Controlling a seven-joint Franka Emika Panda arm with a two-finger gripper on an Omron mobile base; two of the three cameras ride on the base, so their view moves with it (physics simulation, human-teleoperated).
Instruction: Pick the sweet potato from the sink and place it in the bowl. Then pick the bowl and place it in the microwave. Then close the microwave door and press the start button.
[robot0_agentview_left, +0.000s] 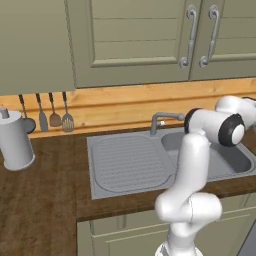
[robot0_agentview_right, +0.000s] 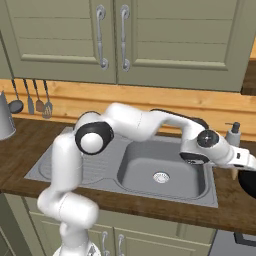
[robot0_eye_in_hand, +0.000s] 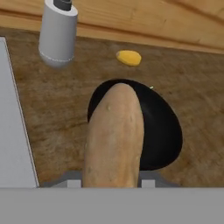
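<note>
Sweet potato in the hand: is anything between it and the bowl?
Nothing visible. The hand view shows the sweet potato held in the hand directly over the empty black bowl; the yellow lump and grey dispenser sit beyond it.

Two base cameras are looking forward and down from behind the white arm, left and right, both taking in the grey metal sink (robot0_agentview_left: 150, 162) (robot0_agentview_right: 150, 172). The hand camera is looking closely down onto the dark wooden countertop (robot0_eye_in_hand: 57, 113).
</note>
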